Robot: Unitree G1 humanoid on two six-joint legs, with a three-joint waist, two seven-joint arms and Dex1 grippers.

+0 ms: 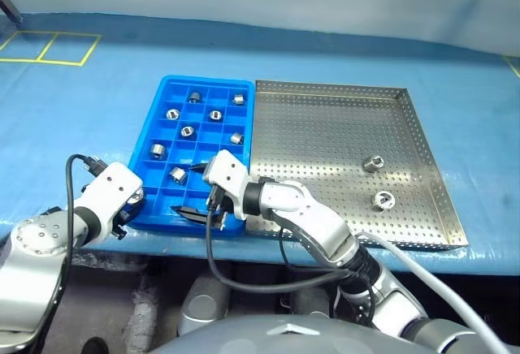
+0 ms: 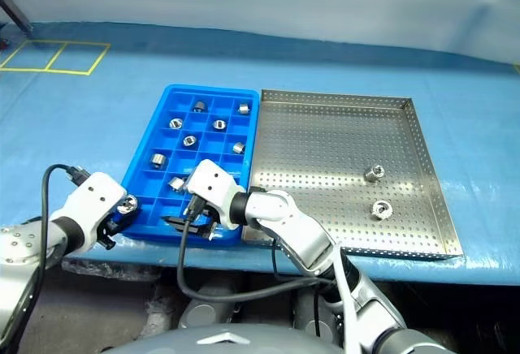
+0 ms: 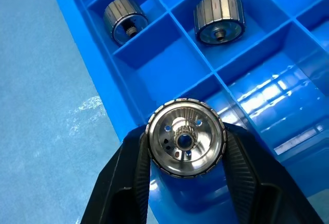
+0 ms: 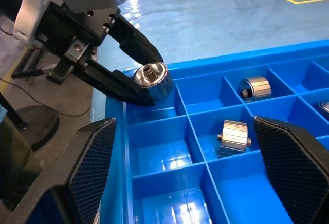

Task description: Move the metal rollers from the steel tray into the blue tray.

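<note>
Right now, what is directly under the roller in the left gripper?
The roller sits between the left gripper's fingers at the blue tray's near corner. An unfilled corner compartment shows beneath it; the roller and fingers hide part of its floor.

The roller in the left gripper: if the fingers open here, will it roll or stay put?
The roller is round, so it would likely roll if it lands on its ribbed side. The blue tray has walled compartments, which should stop it quickly. It looks like a hollow metal shell, probably heavy for its size and slick against the left gripper.
</note>
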